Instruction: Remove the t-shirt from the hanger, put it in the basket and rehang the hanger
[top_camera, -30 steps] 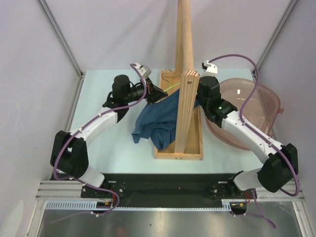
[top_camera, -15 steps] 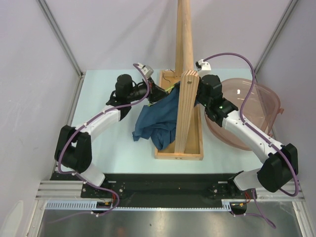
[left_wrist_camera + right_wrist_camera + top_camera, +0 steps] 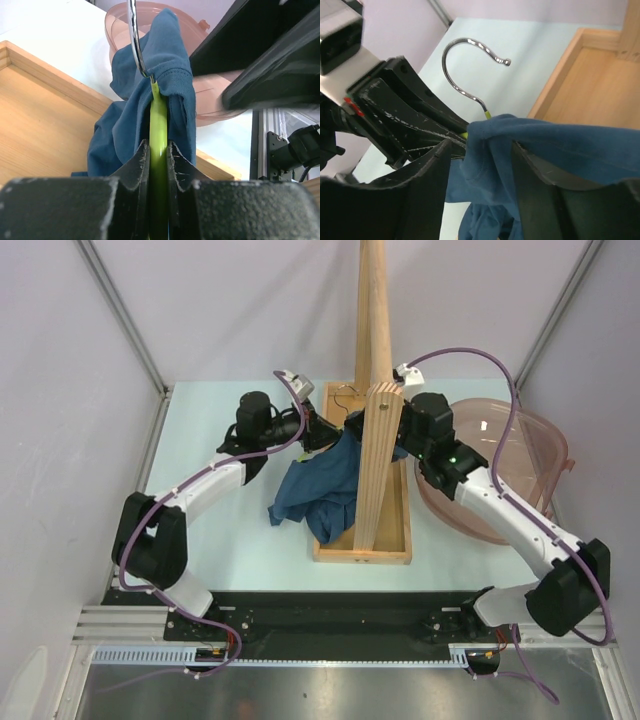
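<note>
Wooden post stands upright in a shallow wooden tray at mid-table. Translucent pink bowl sits just right of the tray. Table is pale blue.

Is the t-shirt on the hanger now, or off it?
On. The t-shirt hangs around the hanger just below its hook; the left hand clamps the hanger.

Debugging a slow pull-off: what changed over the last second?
Left gripper, jaws clamped on the hanger, barely moved, and its elbow shifted right. Right gripper, with t-shirt cloth between its jaws, moved up and left. Its jaws are opening. The t-shirt's hanging bulk, stand and bowl stayed put.
</note>
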